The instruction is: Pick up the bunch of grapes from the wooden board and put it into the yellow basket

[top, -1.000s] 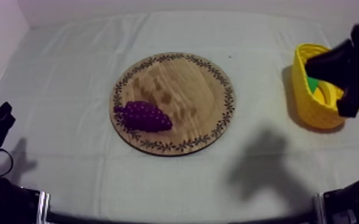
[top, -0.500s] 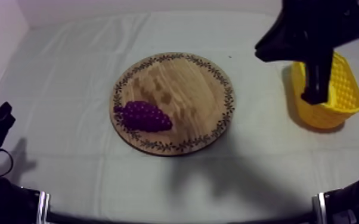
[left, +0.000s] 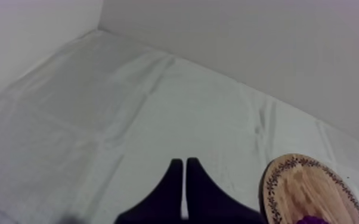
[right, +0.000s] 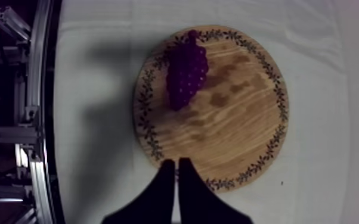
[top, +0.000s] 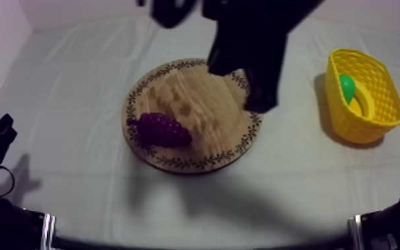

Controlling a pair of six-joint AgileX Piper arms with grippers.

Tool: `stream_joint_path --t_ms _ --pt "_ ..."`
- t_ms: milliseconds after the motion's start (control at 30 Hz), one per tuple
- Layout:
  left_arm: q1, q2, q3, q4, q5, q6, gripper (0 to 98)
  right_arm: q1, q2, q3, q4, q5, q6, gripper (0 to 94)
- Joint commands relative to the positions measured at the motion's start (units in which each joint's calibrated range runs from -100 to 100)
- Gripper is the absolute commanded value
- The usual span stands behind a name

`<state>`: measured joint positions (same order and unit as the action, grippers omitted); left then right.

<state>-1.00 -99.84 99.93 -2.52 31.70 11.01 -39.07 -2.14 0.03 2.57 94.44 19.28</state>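
As right pincer (right: 177, 162) hangs, grapes (right: 186, 70) well apart

table (top: 63, 100) | grey-white cloth (top: 296, 199) over it | wooden board (top: 202, 126) centre | yellow basket (top: 362, 129) right side, apart

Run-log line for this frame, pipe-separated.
stage: pre-grasp | right gripper: jaws shut, above wooden board rim | left gripper: jaws shut, off board | bunch of grapes: on board, ungrasped | yellow basket: right of board

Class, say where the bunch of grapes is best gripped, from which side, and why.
Probably grip the bunch of grapes across its broad middle, from above, jaws spanning its short width: it lies flat on the board, long and tapering at the ends.
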Motion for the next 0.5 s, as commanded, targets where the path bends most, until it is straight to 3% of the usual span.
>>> stream_joint_path --t_ms 0,267,467 --pt "0.0 0.0 0.0 0.01 0.0 0.0 0.0 -0.4 4.6 -4.1 -0.1 0.5 -0.3 0.6" --pt "0.0 0.0 0.0 0.01 0.0 0.0 0.0 -1.0 11.8 -10.3 -0.4 1.3 -0.4 4.7" --pt "0.0 0.0 0.0 0.01 0.0 0.0 0.0 -0.8 13.7 -11.4 -0.4 1.4 -0.1 26.8"
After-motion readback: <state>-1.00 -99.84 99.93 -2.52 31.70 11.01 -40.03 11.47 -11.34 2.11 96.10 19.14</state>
